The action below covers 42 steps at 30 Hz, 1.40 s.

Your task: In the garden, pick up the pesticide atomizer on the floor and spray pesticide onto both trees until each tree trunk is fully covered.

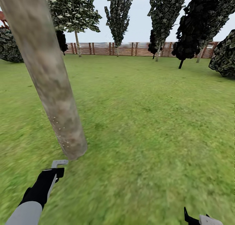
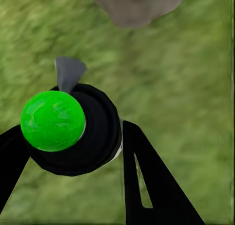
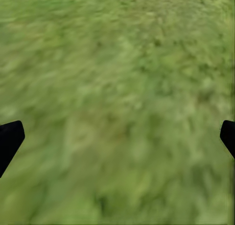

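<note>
Grass lawn point(image 1: 147, 120) – wooden fence point(image 1: 130, 49) behind – tree trunk point(image 1: 49, 75) near left gripper point(image 1: 56, 172)

We see a mottled grey-beige tree trunk point(image 1: 49, 78) speckled with pale dots low down, green lawn point(image 1: 147, 120) around it, a brown slatted fence point(image 1: 130, 49) beyond, and a black atomizer point(image 2: 83, 132) with a bright green cap and grey nozzle

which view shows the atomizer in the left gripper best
The left wrist view: the atomizer sits close up between the left gripper's jaws, showing its green ball, black body and grey nozzle aimed at the tree trunk. The head view gives just the grey nozzle tip past the gripper. The right wrist view looks onto grass.
</note>
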Available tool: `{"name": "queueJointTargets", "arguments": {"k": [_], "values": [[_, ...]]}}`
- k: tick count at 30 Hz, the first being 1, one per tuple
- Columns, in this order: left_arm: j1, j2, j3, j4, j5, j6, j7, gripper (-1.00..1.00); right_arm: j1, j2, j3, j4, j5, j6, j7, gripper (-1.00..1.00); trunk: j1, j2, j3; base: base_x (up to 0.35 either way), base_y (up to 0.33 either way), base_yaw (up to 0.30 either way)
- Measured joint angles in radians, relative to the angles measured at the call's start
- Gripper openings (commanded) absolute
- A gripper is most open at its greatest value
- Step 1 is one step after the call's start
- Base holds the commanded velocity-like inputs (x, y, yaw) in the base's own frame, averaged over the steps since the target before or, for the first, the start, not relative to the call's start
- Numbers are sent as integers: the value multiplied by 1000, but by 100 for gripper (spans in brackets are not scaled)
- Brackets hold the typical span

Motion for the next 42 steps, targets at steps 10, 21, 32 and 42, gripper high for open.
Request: {"name": "queueJointTargets", "arguments": {"k": [10,21,32,42], "values": [[0,-8,-2,-1,-4,0,0,-100,0,1,0,0,0,0,0,100,0,0,0,187,-229,8],[0,-8,-2,-3,-5,0,0,-100,0,2,0,0,0,0,0,100,0,0,0,183,-226,250],[0,-8,-2,-3,-6,0,0,-100,0,2,0,-1,0,0,0,100,0,0,0,150,-242,277],[0,-8,-2,-3,-6,0,0,-100,0,2,0,-1,0,0,0,100,0,0,0,128,-249,93]]}}
